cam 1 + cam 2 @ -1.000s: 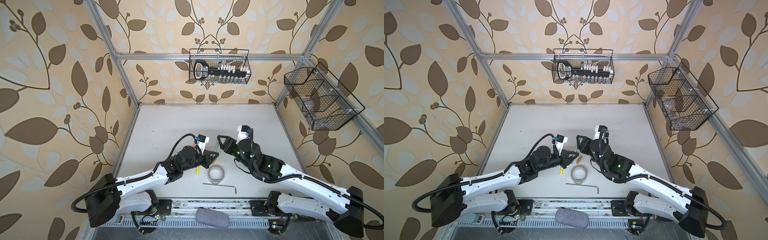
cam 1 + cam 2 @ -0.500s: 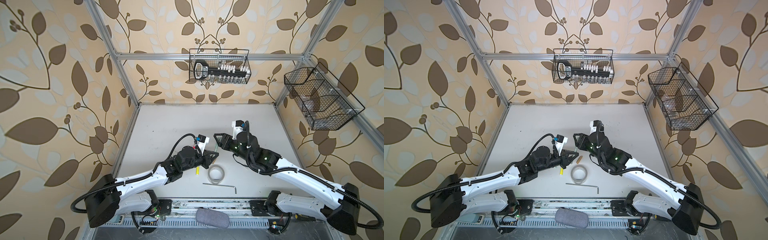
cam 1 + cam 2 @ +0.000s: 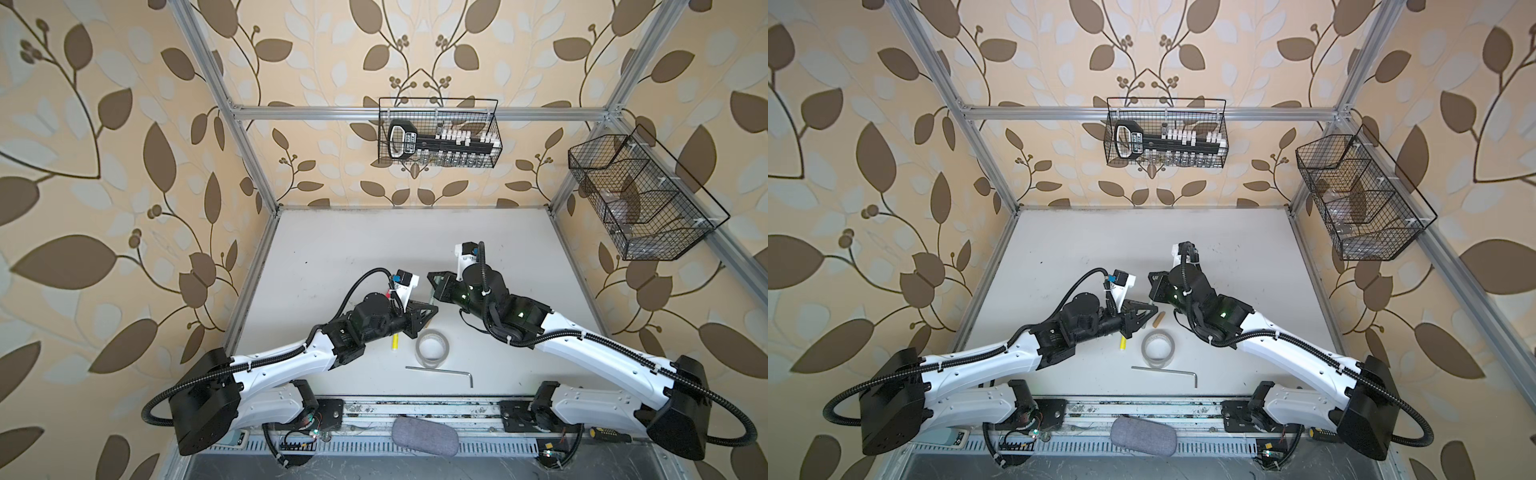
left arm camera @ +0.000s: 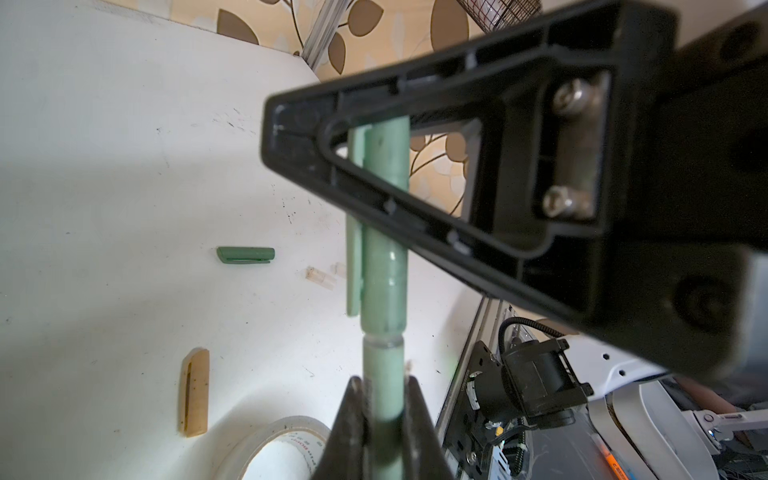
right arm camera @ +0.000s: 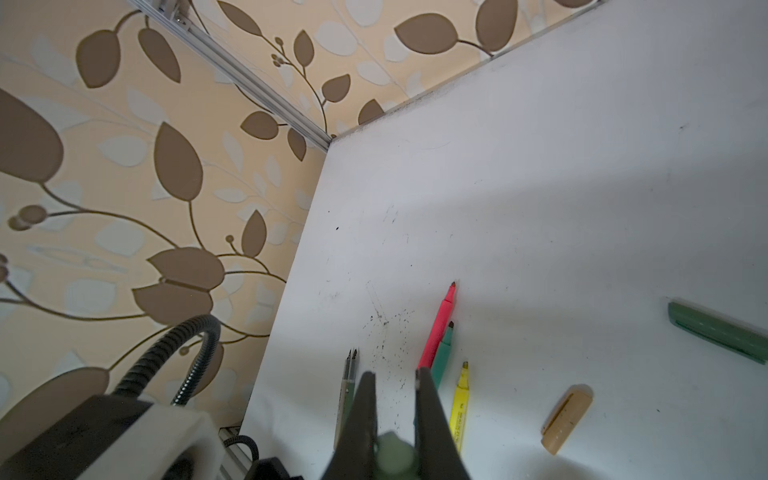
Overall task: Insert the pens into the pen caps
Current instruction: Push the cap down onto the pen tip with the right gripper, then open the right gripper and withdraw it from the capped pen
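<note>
In the left wrist view my left gripper [image 4: 384, 380] is shut on a grey-green pen [image 4: 382, 361]. The pen's tip sits inside a light green pen cap [image 4: 384, 266] with a clip. My right gripper [image 5: 395, 374] is shut on that cap, whose round end [image 5: 392, 455] shows between its jaws. In both top views the two grippers [image 3: 433, 309] [image 3: 432, 277] meet above the table's middle. On the table lie pink [image 5: 440, 328], green [image 5: 442, 353] and yellow [image 5: 460, 399] markers, two thin pens [image 5: 347, 386], a tan cap [image 5: 567, 417], a dark green cap [image 5: 719, 332] and a clear cap [image 4: 320, 277].
A roll of clear tape [image 3: 432, 349] lies just in front of the grippers, with a silver hex key [image 3: 440, 370] nearer the front edge. Wire baskets hang on the back wall [image 3: 438, 133] and the right wall [image 3: 640, 199]. A grey pouch [image 3: 424, 434] rests on the front rail.
My right gripper moved a little left toward the left gripper and its jaws closed on the cap. The left arm held still with the pen.
</note>
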You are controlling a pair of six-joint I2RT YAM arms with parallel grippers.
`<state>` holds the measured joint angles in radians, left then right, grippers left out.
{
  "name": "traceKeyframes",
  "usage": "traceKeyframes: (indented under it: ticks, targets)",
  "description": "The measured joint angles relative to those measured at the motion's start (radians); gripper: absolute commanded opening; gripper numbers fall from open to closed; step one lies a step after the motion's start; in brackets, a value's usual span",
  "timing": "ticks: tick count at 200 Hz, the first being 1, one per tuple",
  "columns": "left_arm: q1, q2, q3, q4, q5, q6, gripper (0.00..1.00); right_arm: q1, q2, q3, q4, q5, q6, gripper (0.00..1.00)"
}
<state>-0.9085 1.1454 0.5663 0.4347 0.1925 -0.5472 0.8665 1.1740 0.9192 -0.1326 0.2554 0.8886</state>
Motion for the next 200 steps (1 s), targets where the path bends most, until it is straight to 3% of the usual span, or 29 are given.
traceKeyframes:
  ticks: [48, 89, 162, 200]
  targets:
    - [-0.014, 0.000, 0.071, -0.134, -0.080, 0.084, 0.00, 0.070, 0.002, -0.018, 0.043, 0.162, 0.001, 0.00]
    - [-0.018, -0.035, 0.137, -0.312, -0.121, 0.126, 0.00, 0.124, -0.003, -0.102, 0.217, 0.255, 0.013, 0.00]
    - [0.082, -0.055, 0.150, -0.368, 0.125, 0.103, 0.00, 0.212, -0.009, -0.225, 0.488, 0.360, -0.021, 0.00]
    - [0.105, -0.076, 0.156, -0.412, 0.193, 0.108, 0.00, 0.274, -0.001, -0.229, 0.512, 0.455, -0.009, 0.00]
